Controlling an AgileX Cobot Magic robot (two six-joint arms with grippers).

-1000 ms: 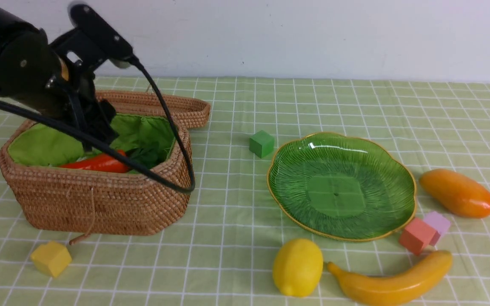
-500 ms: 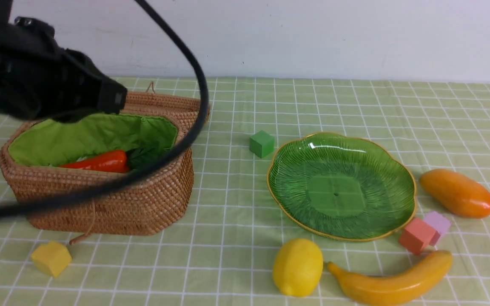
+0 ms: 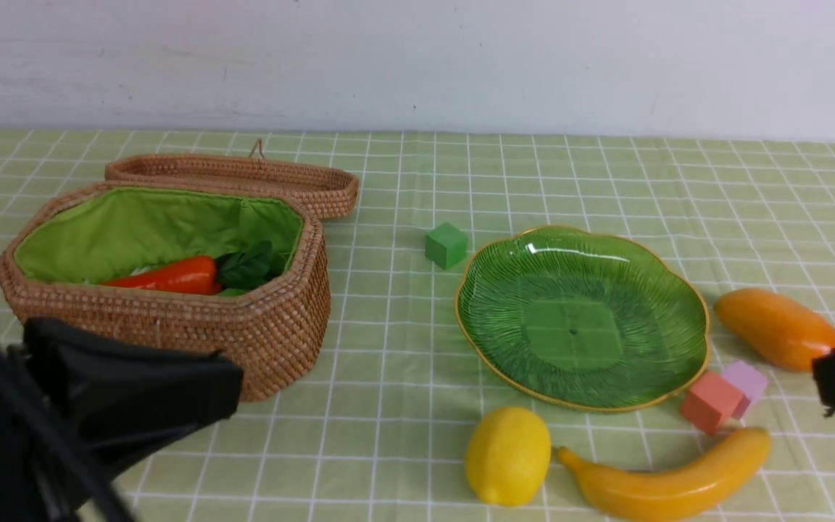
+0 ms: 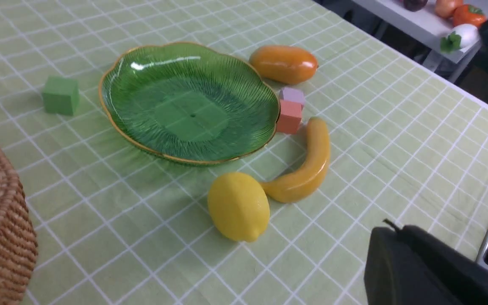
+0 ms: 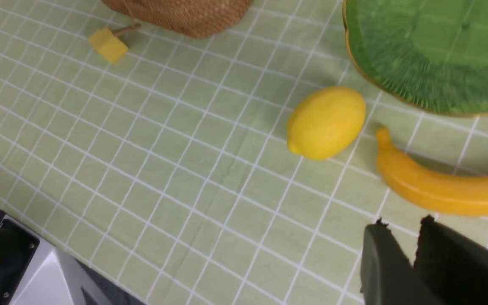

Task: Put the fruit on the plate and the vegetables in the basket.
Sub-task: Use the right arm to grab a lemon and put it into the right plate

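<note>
Lemon point(image 3: 507, 455): lies on the table point(image 3: 388, 406) in front of the plate's near-left rim, apart from it.
Banana point(image 3: 667, 475): lies on the table just right of the lemon. Its thin stem end points toward the lemon and is close to it.
Mango point(image 3: 778, 328): lies on the table to the right of the plate, just beside the rim, with its long axis slanted.
Plate point(image 3: 581, 319): sits flat on the table, right of centre. All three fruits lie outside it.
Carrot point(image 3: 167, 276): lies inside the basket on the green lining, orange body to the left and dark leaves to the right.
Basket point(image 3: 171, 333): stands open on the left of the table. Its lid point(image 3: 243, 177) is folded back and lies behind it.
Other vegetables: cannot be made out in the basket from these views.
Green cube point(image 3: 446, 245): sits just beyond the plate's far-left rim.
Red cube point(image 3: 709, 402) and lilac cube point(image 3: 747, 378): touch each other, and sit between the plate's rim, the mango and the banana.
Yellow cube point(image 5: 108, 44): sits near the basket's front wall, as seen in the right wrist view.
Left tool point(image 4: 392, 241): jaws closed together and holding nothing. It is high above the table at the near left, in front of the basket, and blurred in the front view.
Right tool point(image 5: 403, 228): jaws a narrow gap apart with nothing between them. It is at the right side, with its tips well above the table and apart from the banana.
Table: covered with a pale green checked cloth.
</note>
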